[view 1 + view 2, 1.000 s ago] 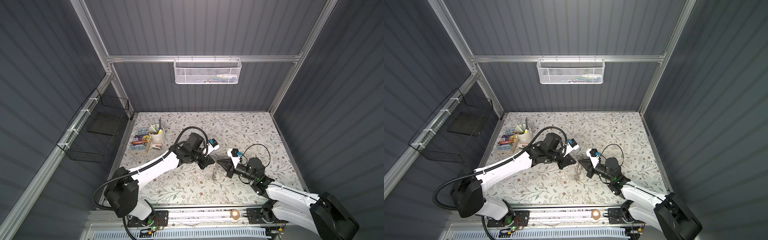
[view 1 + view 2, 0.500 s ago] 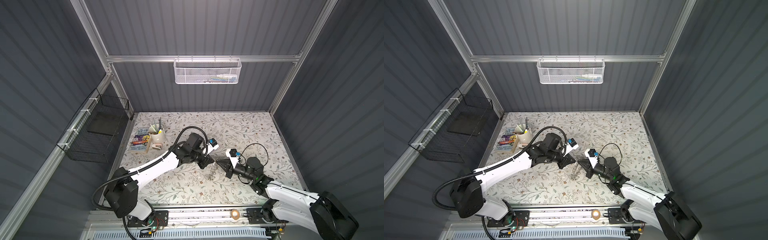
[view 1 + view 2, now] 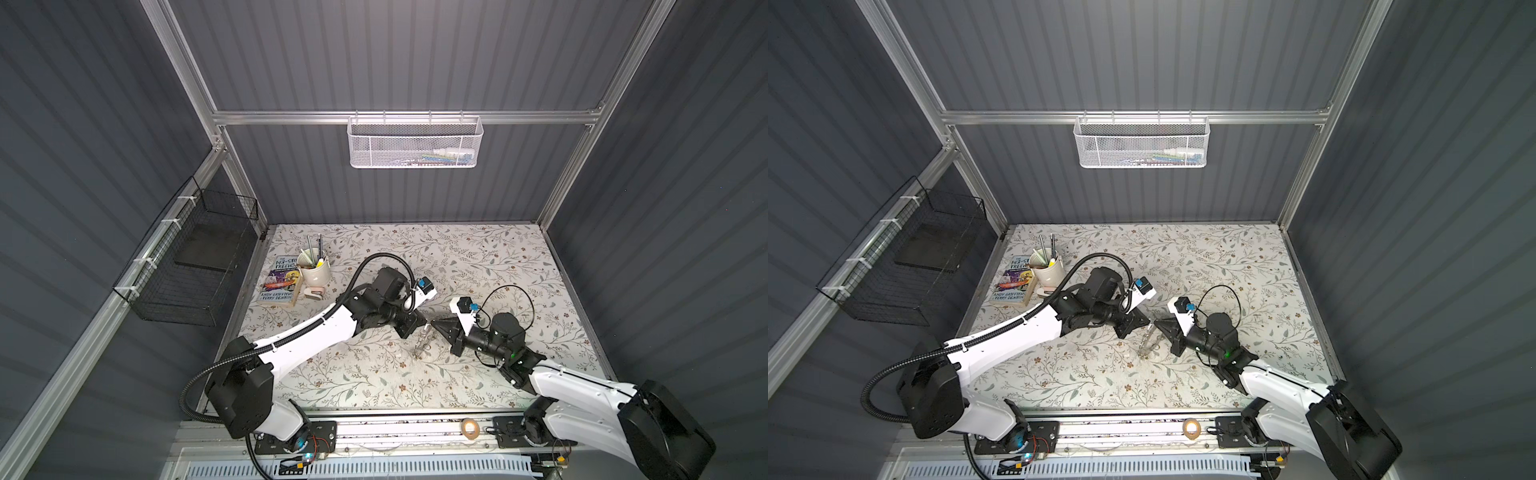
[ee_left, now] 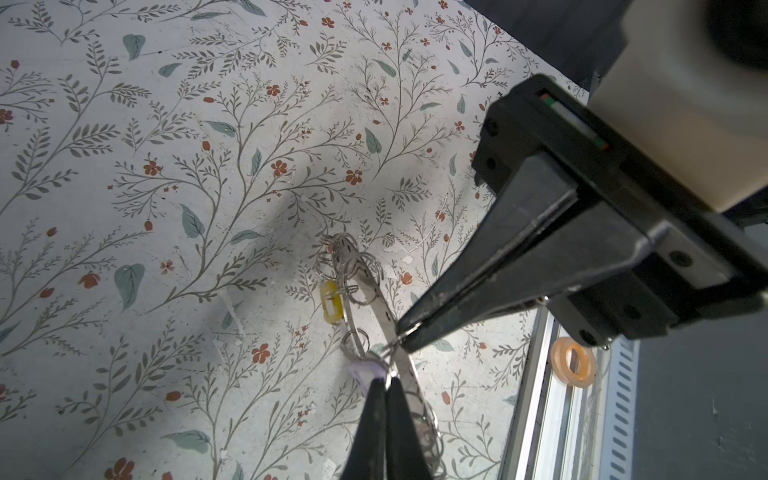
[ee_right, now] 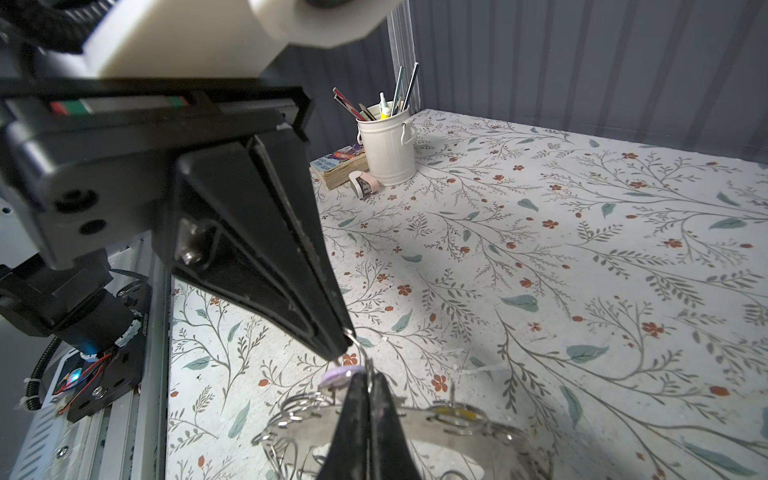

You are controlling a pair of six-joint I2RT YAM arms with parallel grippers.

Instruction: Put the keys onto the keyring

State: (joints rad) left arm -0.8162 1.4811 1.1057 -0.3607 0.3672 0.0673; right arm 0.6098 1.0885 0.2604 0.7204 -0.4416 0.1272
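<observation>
Floral-papered tabletop [image 3: 478, 257] fills the floor of a grey-walled cell. The left arm [image 3: 307, 336] and right arm [image 3: 582, 380] both reach to its middle, where their tips all but meet. A white mesh basket [image 3: 413, 143] hangs on the back wall and a black wire basket [image 3: 195, 266] on the left wall. At the table's far left lie a paperback book [image 3: 280, 278], a white pot [image 3: 316, 272] of pens just beside it, and a small pink tape dispenser [image 3: 314, 294] in front of the pot.

In both top views the keyring [image 3: 422, 343] hangs between the grippers, with its lower rim clear of the table and its upper rim at their tips. The left gripper [image 4: 385, 379] is pressed together, and so is the right gripper [image 5: 366, 376]. A tan tape roll [image 4: 572, 361] lies on the front rail, well apart.

Of the keys only the tags show. The yellow tag [image 4: 331, 301] rests against the ring's band among its loops. The lilac tag [image 4: 365, 368] sits right at the two tips. Both grippers pinch a thin wire loop [image 5: 355, 334] there; whether it belongs to the ring or to a key I cannot tell.
</observation>
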